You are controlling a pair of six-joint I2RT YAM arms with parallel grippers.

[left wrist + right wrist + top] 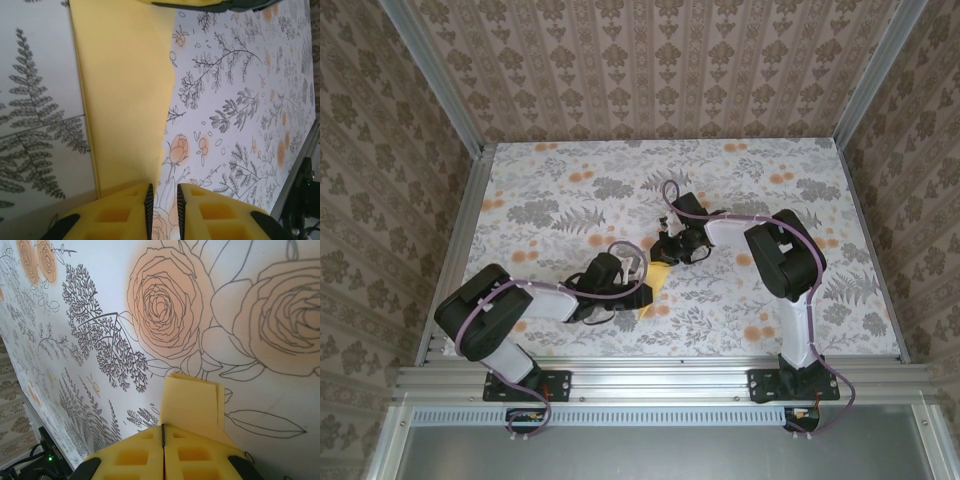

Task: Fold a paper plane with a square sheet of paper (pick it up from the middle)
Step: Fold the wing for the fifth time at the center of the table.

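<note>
The square sheet of paper lies on the table as a folded, layered yellow strip. My left gripper sits low at its near end, the jaws a narrow slit apart. The printed table shows between the pads, and the paper's edge runs beside and under the left finger. My right gripper is shut, pads together, and rests on the strip's far end, which pokes out flat from under its right finger. Both grippers cover the strip's ends, so I cannot tell if it has the paper plane's point.
The table has a white cloth printed with grey ferns and orange flowers. Aluminium rails run along the near edge, with patterned walls on the other three sides. Open tabletop lies on the far left and far right.
</note>
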